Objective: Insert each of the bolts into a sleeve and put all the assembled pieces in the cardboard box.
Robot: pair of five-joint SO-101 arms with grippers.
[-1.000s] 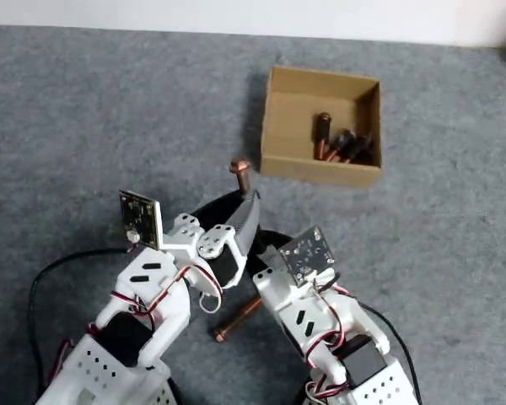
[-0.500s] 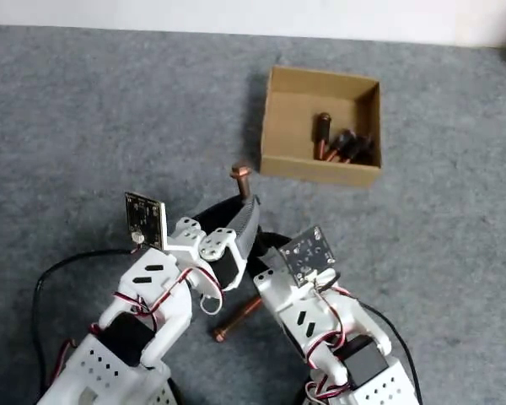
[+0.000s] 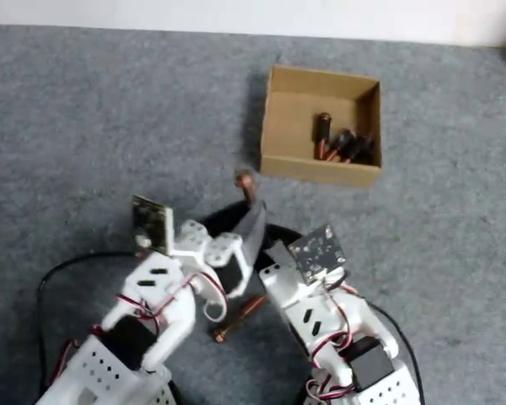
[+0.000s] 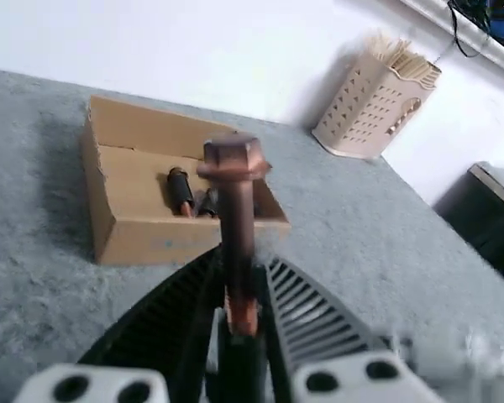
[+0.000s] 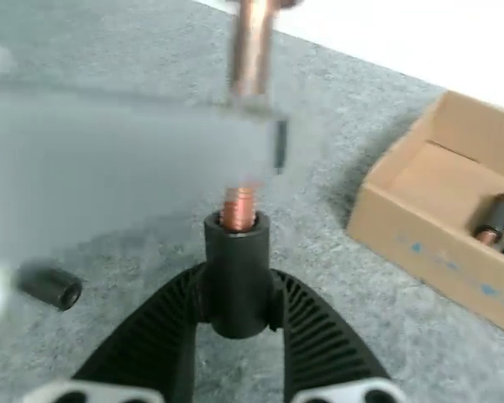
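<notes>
Midway, by the look; a few assembled pieces (image 3: 341, 142) in the cardboard box (image 3: 287, 118); left claw (image 4: 235, 281) clamped on an upright bolt (image 4: 235, 210), tip just entering the sleeve (image 5: 235, 252) gripped by the right claw (image 5: 238, 287); yet to join and box: spare bolt (image 3: 239, 317) and loose sleeve (image 5: 50, 287) on the bench (image 3: 84, 101).

The left arm (image 3: 148, 308) and right arm (image 3: 333, 329) were white plastic with perforated bases, black servo blocks (image 3: 125, 339), looping red, white and black wires (image 3: 201, 285), a bare camera board (image 3: 152, 226) at each wrist, and black ribbed jaws.
</notes>
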